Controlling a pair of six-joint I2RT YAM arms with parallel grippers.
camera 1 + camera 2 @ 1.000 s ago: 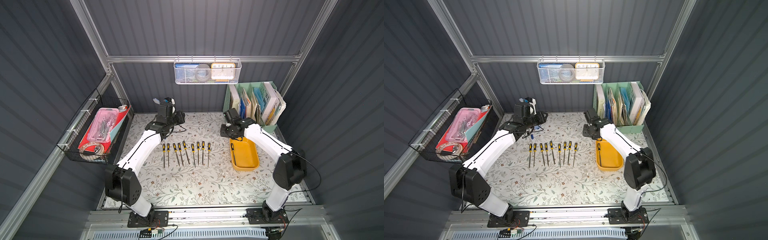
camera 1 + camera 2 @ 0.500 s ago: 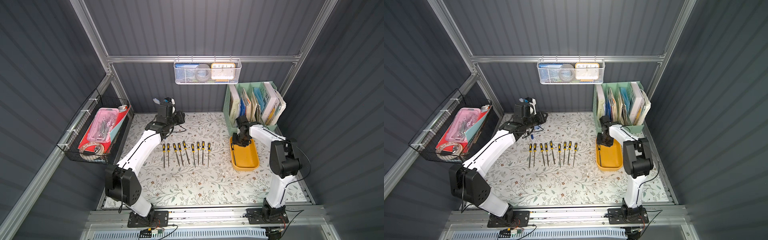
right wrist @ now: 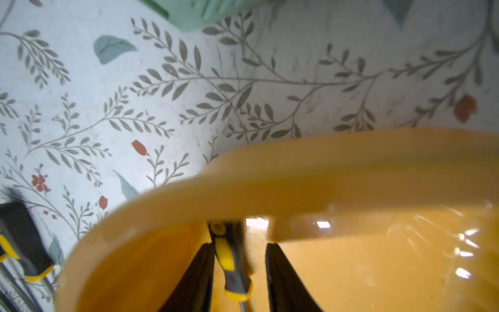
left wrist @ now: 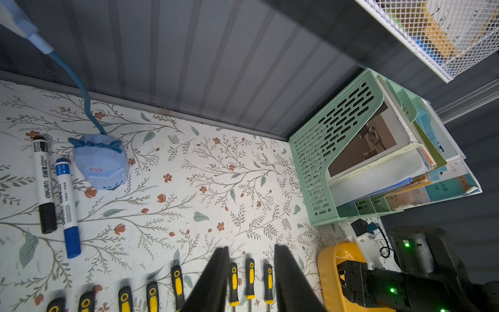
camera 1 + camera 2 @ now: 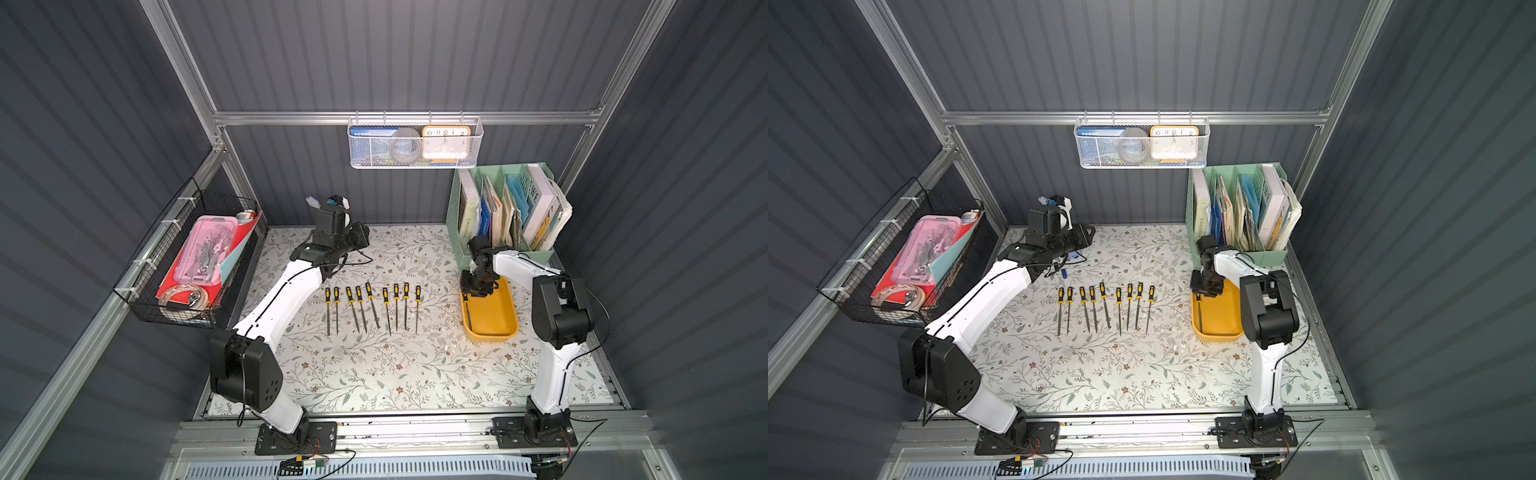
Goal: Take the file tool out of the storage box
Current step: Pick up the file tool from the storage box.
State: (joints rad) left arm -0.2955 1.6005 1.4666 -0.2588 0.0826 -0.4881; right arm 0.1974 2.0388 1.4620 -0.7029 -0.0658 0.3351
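In the storage box (image 5: 496,320), right of centre in a top view, the file tool (image 3: 229,259) is straddled by parted right jaws; left jaws are parted, empty.

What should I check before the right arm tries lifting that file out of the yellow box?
1. Handle of the file tool between the right tool's jaws: ok.
2. Jaws shut on the handle: not ok, a gap shows on one side.
3. Handle end free of the storage box wall: cannot tell, it lies close under the rim.
4. Path clear of the left tool: ok, open, empty, away from the box.
5. Landing space: ok, bare mat between the row of files and the box.
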